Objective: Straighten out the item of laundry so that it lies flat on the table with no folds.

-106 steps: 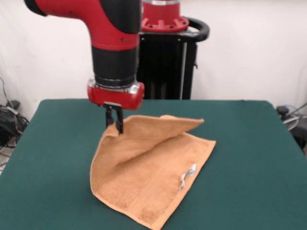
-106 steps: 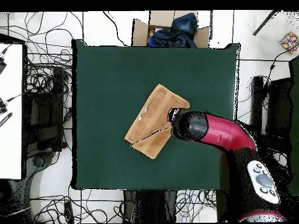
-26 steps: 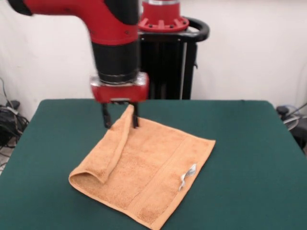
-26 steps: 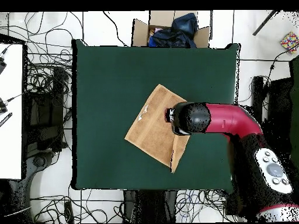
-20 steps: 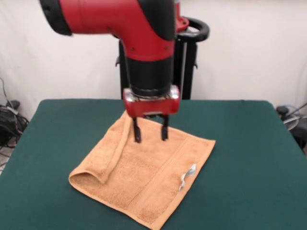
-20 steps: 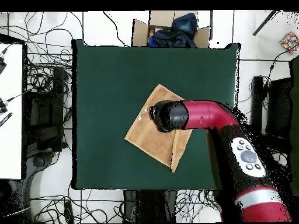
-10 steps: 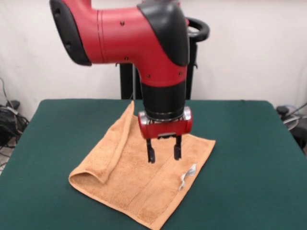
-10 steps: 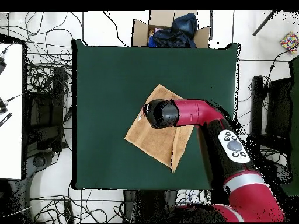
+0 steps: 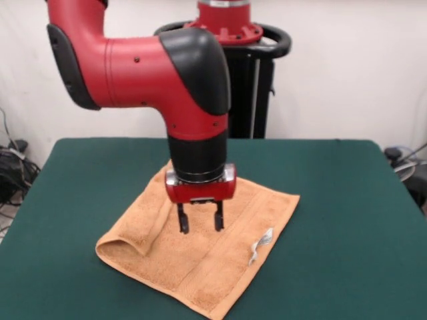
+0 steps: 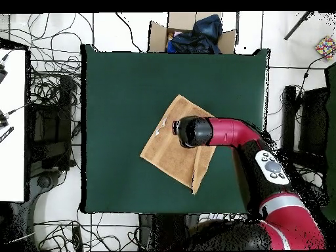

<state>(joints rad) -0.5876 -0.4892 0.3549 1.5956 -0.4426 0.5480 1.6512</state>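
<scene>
Front view: the claw is hanging open and empty over the middle of the orange towel, having let go of the corner. That edge is still lying folded beside it, so the green table job is unfinished.
</scene>
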